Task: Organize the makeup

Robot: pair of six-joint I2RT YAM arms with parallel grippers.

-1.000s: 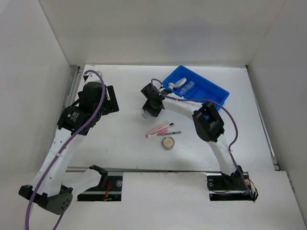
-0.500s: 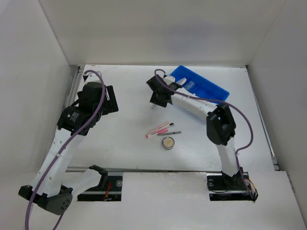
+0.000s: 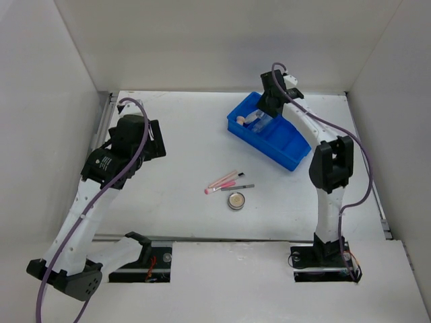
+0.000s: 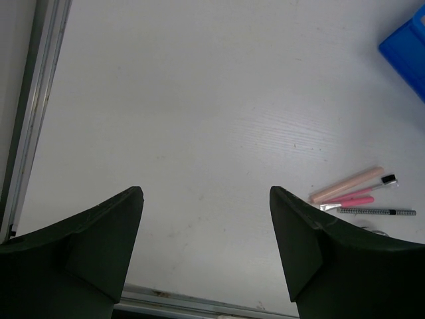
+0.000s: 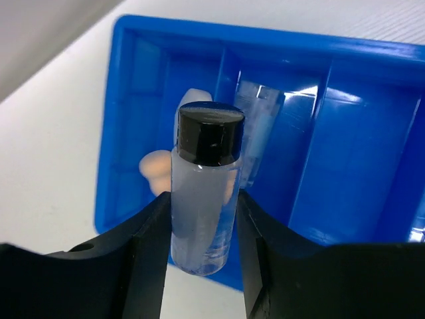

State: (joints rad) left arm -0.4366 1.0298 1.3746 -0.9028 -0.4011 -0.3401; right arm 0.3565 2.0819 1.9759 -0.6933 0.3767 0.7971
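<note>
My right gripper [image 5: 202, 219] is shut on a clear vial [image 5: 204, 179] with a black cap and holds it upright above the blue divided bin [image 5: 372, 133]. In the top view this gripper [image 3: 272, 102] hangs over the bin's far end [image 3: 286, 145]. A beige puff [image 5: 154, 170] lies in the left compartment and a second clear vial [image 5: 256, 123] in the one beside it. On the table lie a pink stick [image 3: 222, 180], a thin dark pencil [image 3: 238, 187] and a round compact [image 3: 236, 200]. My left gripper [image 3: 157, 139] is open and empty, also in its wrist view [image 4: 206, 194].
White walls enclose the table on the left, back and right. A metal rail [image 4: 26, 133] runs along the left edge. The left wrist view shows the sticks [image 4: 346, 186], the pencil [image 4: 375, 211] and a bin corner [image 4: 408, 43] to its right.
My right arm has swung from the middle of the table back and to the right, over the blue bin. The left arm has not moved.
</note>
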